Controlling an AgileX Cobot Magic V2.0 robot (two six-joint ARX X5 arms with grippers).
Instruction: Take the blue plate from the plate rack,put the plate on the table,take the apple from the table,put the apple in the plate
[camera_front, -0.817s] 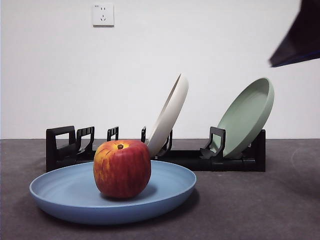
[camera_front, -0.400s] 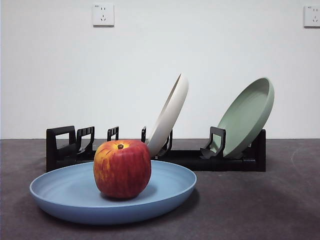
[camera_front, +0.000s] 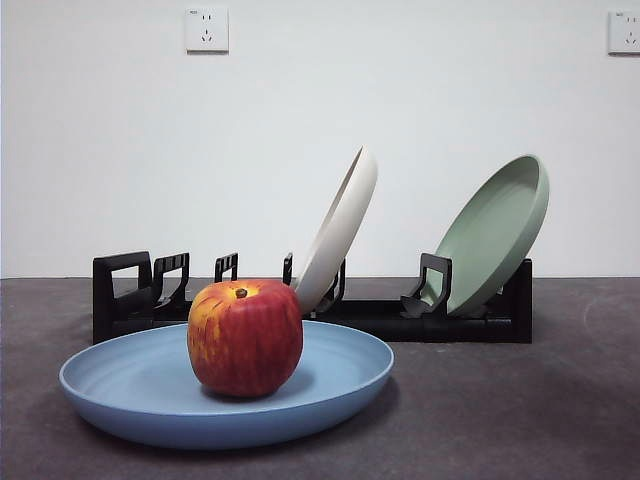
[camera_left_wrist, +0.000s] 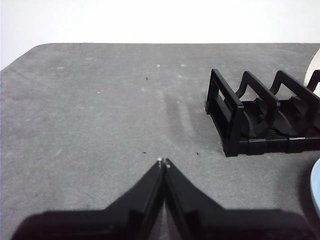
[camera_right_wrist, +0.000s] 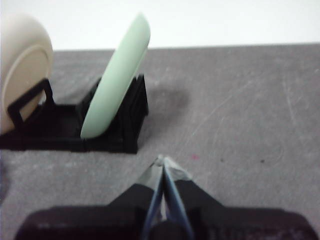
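Your apple (camera_front: 245, 337) sits in the blue plate (camera_front: 130, 385) on the counter (camera_front: 520, 410), before the plate rack (camera_front: 120, 295). Both the left end effector (camera_left_wrist: 164, 162) and right end effector (camera_right_wrist: 162, 161) are pressed together, empty; hold them clear.

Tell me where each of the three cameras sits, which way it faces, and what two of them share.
Front view: low, at table height, looking level across the apple on the blue plate to the plate rack and wall; no part of the robot shows.
Left wrist view: above the table, facing the rack's empty end; left gripper shut at the bottom.
Right wrist view: facing the rack's other end with the green plate; right gripper shut.
Shared: all three show the rack; front and right wrist share the green and white plate.
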